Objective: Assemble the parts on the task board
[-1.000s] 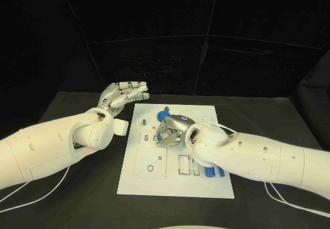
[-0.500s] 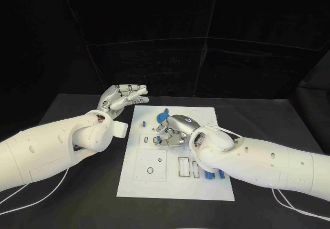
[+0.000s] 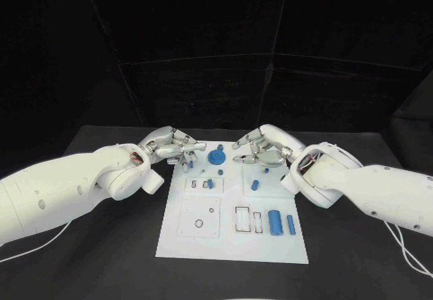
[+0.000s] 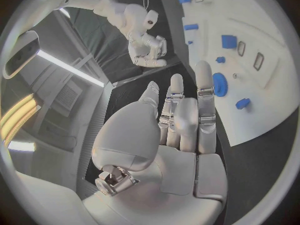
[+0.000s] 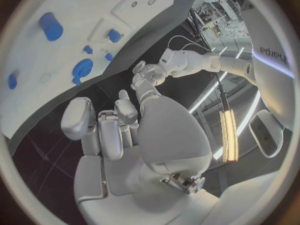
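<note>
Head view: the task board [image 3: 233, 240] lies flat in the middle of the black worktop [image 3: 361, 162]. The left robot hand [image 3: 171, 147] hovers over the board's far left corner with its fingers curled in, and I cannot tell whether it holds anything. The right robot hand [image 3: 259, 149] hangs over the far right corner, fingers loosely bent with nothing visible in them. Between them stands a round blue part [image 3: 216, 156]; a small blue peg [image 3: 254, 184] lies mid-board, and two blue cylinders [image 3: 281, 222] sit near the right edge.

Left wrist view: the left robot hand [image 4: 181, 120] shows one finger straight and others bent, with nothing between them, to the left of the round blue part [image 4: 220, 82].

Right wrist view: the right robot hand [image 5: 109, 125] is narrow and empty, fingers side by side.

Risk, as I judge it: both hands crowd the same far end, so reaching for the round part together could make them collide or knock it loose.
</note>
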Robot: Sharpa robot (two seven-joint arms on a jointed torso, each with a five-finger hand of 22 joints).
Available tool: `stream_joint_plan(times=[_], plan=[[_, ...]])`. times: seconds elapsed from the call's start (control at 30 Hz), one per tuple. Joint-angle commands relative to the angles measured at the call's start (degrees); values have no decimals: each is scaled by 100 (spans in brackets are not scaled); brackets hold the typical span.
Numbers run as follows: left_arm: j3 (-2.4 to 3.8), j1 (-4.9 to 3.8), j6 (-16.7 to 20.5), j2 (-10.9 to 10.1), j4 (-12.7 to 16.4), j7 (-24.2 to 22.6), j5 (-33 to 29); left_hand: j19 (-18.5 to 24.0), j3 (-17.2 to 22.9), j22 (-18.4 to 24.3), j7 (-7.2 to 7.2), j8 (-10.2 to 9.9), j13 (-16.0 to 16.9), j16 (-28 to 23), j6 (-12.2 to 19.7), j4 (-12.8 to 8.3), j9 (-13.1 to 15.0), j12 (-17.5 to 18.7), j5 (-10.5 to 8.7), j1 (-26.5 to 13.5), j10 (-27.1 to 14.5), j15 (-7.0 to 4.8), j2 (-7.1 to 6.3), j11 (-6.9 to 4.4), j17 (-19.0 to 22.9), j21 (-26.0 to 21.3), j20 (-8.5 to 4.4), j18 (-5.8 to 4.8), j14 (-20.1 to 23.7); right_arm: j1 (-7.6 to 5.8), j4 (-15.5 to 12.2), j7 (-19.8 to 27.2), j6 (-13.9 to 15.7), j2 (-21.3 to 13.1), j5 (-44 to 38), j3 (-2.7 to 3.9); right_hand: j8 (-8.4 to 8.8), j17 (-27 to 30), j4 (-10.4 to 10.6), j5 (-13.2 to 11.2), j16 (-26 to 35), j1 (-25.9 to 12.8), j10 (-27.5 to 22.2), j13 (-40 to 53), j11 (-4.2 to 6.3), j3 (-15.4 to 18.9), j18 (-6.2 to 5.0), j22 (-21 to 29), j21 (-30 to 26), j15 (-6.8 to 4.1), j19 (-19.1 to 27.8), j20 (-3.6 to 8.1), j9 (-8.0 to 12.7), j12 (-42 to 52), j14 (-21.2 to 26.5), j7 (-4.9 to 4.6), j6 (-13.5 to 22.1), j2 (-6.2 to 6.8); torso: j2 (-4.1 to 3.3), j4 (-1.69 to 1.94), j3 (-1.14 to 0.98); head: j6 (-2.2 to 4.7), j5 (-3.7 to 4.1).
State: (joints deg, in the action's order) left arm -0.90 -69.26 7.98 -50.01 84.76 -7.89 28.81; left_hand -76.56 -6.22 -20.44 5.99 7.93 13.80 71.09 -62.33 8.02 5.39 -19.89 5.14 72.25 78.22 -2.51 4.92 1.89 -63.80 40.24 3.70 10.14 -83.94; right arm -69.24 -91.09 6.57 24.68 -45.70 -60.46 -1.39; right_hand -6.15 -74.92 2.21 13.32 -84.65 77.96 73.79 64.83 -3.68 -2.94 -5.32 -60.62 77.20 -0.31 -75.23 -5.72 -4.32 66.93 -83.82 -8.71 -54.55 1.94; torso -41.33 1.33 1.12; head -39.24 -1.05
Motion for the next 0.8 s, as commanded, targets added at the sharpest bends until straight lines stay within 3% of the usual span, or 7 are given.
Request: stream_joint_plan(times=[0.03,0.17,0.23,0.3,0.37,0.53,0.8], plan=[[7,-67,-1115,-4,63,1557,1689,-689,-211,-2565,-46,94,597,1232,-42,296,114,-611,17,-210,-61,-131,-27,-106,-1581,2100,-50,-405,-480,-125,50,421,-241,-156,1274,5,-24,-204,-31,-20,24,32,-6,-4,10,4,-52,9,-19,-39,36,20,1,-30,-324,1,-29,-14,69,-18,-46,-40,-35],[7,-135,-1467,52,78,2185,2061,-783,-470,-3764,-99,306,1320,1592,-92,609,312,-1360,-156,-368,-334,-110,-19,-109,-2120,2999,-133,-512,-508,-207,145,403,-247,-255,1404,6,-29,-188,-33,-26,32,30,2,-8,12,2,-52,10,-21,-41,35,22,1,-32,-321,3,-35,-21,98,-28,-66,-58,-46],[7,-167,-1602,127,61,2547,2254,-772,-600,-4203,-146,589,2534,1720,-121,750,575,-2579,-184,-316,-392,-167,19,-182,-2326,3340,-161,-559,-537,-238,196,374,-249,-289,1449,6,-32,-177,-32,-31,38,25,4,-14,13,5,-54,25,-28,-42,41,23,2,-37,-319,4,-39,-21,122,-25,-82,-74,-56],[6,-191,-1694,230,23,2881,2417,-804,-670,-4527,-241,831,3469,1841,-181,812,780,-3466,-183,-336,-240,-172,35,-204,-2533,3560,-194,-593,-585,-258,234,312,-275,-306,1478,6,-36,-155,-29,-35,50,16,5,-26,14,10,-58,45,-38,-43,50,25,2,-47,-315,5,-42,-22,134,-20,-94,-85,-63],[4,-206,-1732,327,-22,3124,2508,-829,-746,-4772,-248,1055,3882,1891,-112,804,1015,-3880,-182,-381,-223,-220,31,-279,-2620,3726,-200,-637,-606,-268,267,223,-313,-305,1492,6,-40,-93,-20,-63,82,-7,-1,-59,16,22,-72,124,-78,-46,87,29,6,-76,-301,8,-41,-26,148,-16,-106,-104,-69],[-59,-266,-1673,615,-197,3499,2731,-847,-967,-5144,-311,1652,4277,1891,187,845,1682,-4312,-222,-605,-289,-238,66,-304,-2620,3975,-236,-682,-606,-282,371,50,-367,-263,1493,5,-48,-29,-16,-70,118,-20,-4,-91,21,30,-86,201,-120,-51,121,34,9,-104,-287,12,-42,-36,183,-19,-125,-136,-87],[-169,-366,-1619,978,-474,3663,2903,-855,-1134,-5292,-340,1985,4439,1891,383,858,2092,-4486,-237,-789,-255,-256,120,-343,-2620,4067,-260,-700,-606,-287,444,-72,-396,-212,1458,5,-60,-14,-21,-16,133,-19,9,-99,26,31,-89,224,-138,-57,125,40,12,-110,-286,16,-49,-46,175,-32,-123,-133,-99]])
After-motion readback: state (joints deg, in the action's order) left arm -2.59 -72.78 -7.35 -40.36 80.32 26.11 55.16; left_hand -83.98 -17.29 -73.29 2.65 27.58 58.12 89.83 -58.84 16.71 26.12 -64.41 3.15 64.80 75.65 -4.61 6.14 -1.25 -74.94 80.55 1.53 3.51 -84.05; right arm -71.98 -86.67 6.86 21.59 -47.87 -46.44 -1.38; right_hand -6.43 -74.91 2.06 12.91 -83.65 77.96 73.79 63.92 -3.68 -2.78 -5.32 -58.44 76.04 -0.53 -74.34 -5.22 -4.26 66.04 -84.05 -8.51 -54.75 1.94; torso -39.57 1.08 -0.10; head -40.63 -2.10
